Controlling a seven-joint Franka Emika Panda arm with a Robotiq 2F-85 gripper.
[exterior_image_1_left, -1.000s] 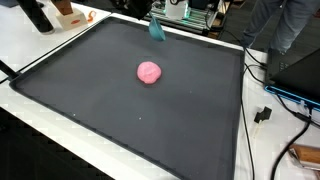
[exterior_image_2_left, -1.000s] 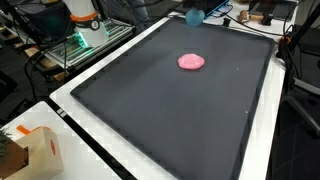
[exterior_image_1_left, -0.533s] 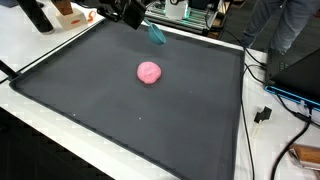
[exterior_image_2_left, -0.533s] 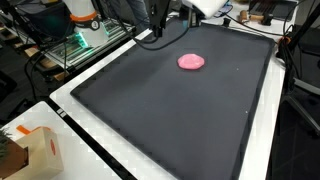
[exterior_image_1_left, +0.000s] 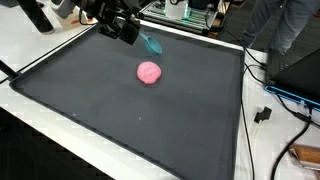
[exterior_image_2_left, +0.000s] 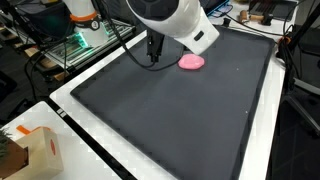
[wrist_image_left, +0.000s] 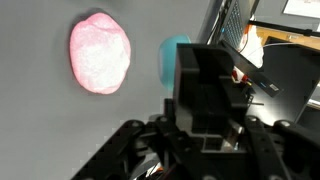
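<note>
The teal object (exterior_image_1_left: 151, 43) slants over the far part of the black mat (exterior_image_1_left: 120, 110), its wide end pointing toward the nearby pink lump (exterior_image_1_left: 148, 72). The claw (exterior_image_1_left: 133, 35) is pinching the teal object.

1. Bright, even indoor light falls from above in both exterior views.
2. The dark mat (exterior_image_1_left: 130, 110) carries a soft sheen and only faint shadows.
3. The white arm housing (exterior_image_2_left: 175, 20) glares.
4. The wrist view is blurred: the tool (wrist_image_left: 205, 95) looms dark and unfocused, and the pink lump (wrist_image_left: 100, 53) is washed out.
</note>
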